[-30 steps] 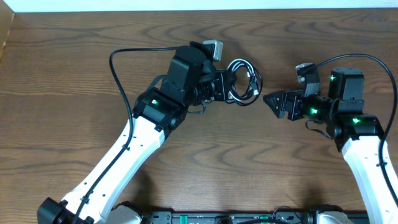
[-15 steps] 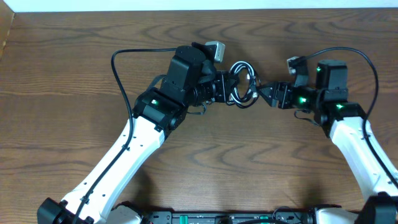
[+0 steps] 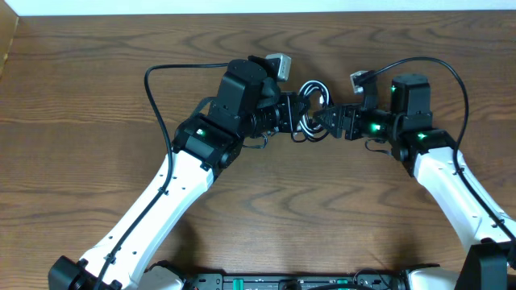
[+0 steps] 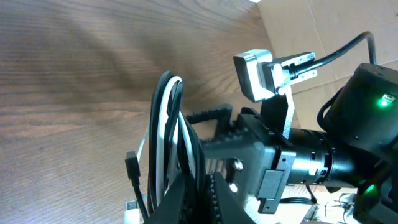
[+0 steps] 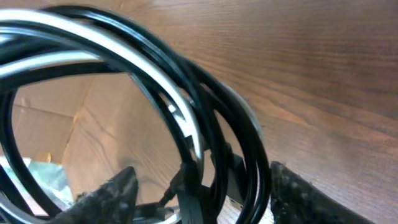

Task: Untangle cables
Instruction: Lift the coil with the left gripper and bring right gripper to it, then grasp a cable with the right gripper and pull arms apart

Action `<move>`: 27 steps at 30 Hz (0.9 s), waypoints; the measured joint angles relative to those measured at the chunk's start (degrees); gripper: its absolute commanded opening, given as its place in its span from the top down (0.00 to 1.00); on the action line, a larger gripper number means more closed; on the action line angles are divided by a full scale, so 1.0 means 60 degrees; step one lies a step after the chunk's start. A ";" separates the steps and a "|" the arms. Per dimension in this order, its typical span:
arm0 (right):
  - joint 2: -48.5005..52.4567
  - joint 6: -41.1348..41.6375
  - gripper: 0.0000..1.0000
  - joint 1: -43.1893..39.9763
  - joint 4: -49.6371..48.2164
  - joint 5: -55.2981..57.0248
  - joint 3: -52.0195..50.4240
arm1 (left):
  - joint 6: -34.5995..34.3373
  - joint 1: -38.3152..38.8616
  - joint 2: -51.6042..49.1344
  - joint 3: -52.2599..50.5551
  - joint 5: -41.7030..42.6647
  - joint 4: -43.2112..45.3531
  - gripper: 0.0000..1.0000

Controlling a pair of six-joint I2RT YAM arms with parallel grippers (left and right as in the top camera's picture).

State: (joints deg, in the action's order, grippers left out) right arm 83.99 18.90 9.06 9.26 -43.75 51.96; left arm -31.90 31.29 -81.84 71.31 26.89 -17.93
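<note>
Overhead, I see the cables [image 3: 314, 84] bunched into one small coil of black and white loops high above the wooden table [image 3: 81, 97], near its far edge and about mid-width. The left gripper [image 3: 292, 115] meets the coil from the left and the right gripper [image 3: 323, 120] from the right, so the two tools face each other with the bundle between them.

On the left wrist camera, the left gripper [image 4: 200, 186] is clamped tight on the cables [image 4: 169, 124]. Its fingers pinch the lower part of the coil, and the loops stand up edge-on from the jaws, white strand beside black. A small black plug [image 4: 132, 167] hangs off the left side of the bundle. The right arm [image 4: 292, 155] fills the space just behind the coil, and the table [image 4: 62, 93] lies beyond.

On the right wrist camera, the cables [image 5: 186, 118] sit very close and blurred, arching across the left and middle of the picture. The right gripper [image 5: 199, 193] has its jaws apart with the strands running down between them. I see a clear gap beside the left finger, so this tool is not clamped on anything.
</note>
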 measured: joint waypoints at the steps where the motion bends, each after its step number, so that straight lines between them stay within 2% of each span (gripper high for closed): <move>1: 0.0000 0.0018 0.99 0.0051 0.0018 0.0127 0.0000 | -0.0029 0.0000 0.0000 0.0000 0.0000 0.0000 0.92; 8: 0.0000 0.0495 0.99 0.0211 0.0659 0.1169 0.0000 | -0.0091 0.0000 0.0000 0.0000 0.0000 -0.0058 0.92; 17: 0.0000 0.1184 0.99 0.0025 0.3126 0.3858 0.0000 | 0.0178 -0.0270 -0.0004 -0.0004 -0.0670 -0.0739 0.92; 27: 0.0000 0.1198 0.99 -0.0350 0.3344 0.4615 -0.0004 | 0.0415 -0.1566 -0.0004 -0.0004 -0.1581 -0.1770 0.92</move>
State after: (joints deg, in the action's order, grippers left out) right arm 83.99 26.09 6.96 29.32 -16.05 51.94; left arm -29.41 21.89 -81.87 71.29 17.41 -28.56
